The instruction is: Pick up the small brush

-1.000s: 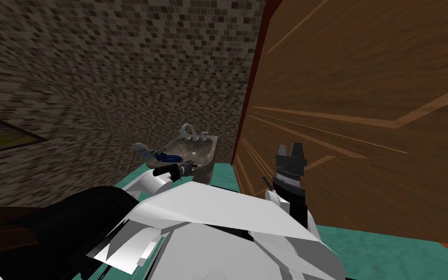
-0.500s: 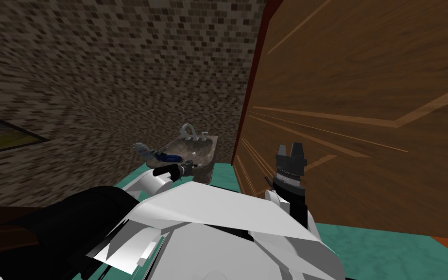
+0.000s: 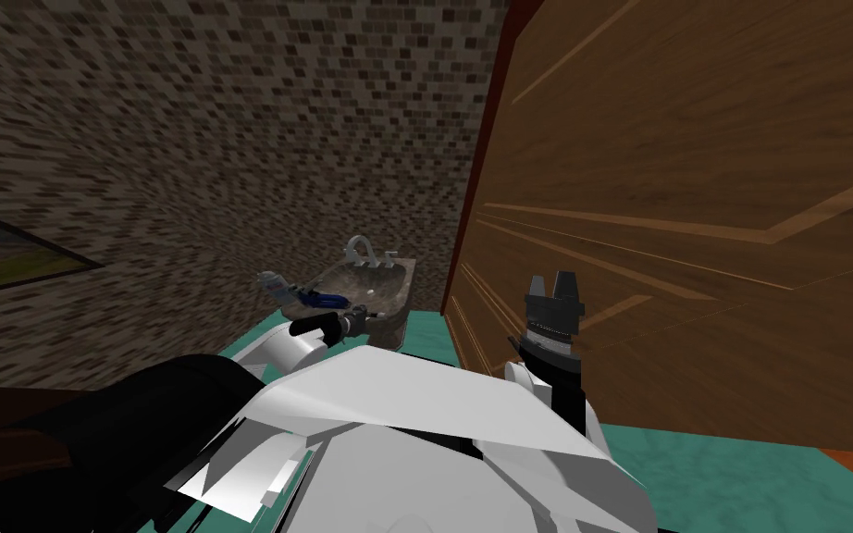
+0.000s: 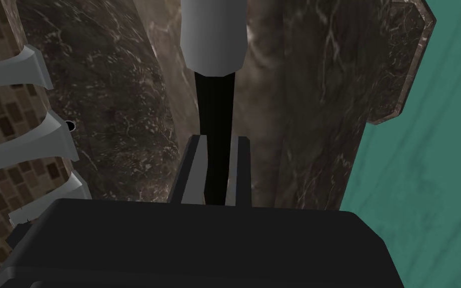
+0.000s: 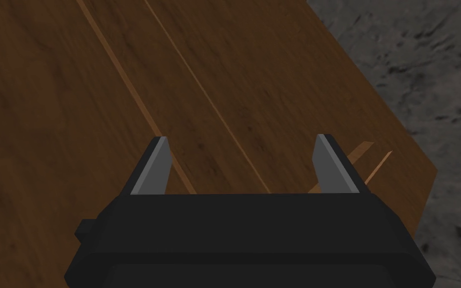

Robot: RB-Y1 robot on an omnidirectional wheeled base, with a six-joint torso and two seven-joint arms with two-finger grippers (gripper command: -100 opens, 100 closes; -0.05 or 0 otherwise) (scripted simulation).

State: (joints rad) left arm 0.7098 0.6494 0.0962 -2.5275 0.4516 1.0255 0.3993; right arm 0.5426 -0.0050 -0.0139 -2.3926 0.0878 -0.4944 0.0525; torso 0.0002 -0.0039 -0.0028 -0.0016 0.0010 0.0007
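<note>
Close-up of a grasp over a bathroom sink (image 3: 388,278), dark marbled stone, grey faucet (image 3: 360,250) at its back, mosaic-tile wall behind. L gripper (image 4: 215,137) above the basin, fingers (image 4: 190,170) pressed together on the thin black stem of the small brush (image 4: 214,95). Brush pinched between the two blades, long axis running straight out along the gripper's own line: black stem nearest the gripper body, wider pale grey-white end farthest from it. Can't tell whether that far end touches the marble or hangs free. Faucet just beside the gripper body on one side, teal floor (image 4: 424,190) past the sink's rim on the other. R gripper (image 5: 242,150) well apart from the sink, raised in front of a brown wooden door (image 5: 74,100), blades spread wide w/ nothing between them. Judgement: grasp looks made and the L arm is the one on the job, R arm idle. Remaining step prob. a straight lift up and clear of the basin, keeping stem in line w/ the blades. Hold sits low on the stem, bulkier end far out, so some risk of the brush pivoting or slipping if swung sideways. Faucet close enough to clip on a careless retreat.
</note>
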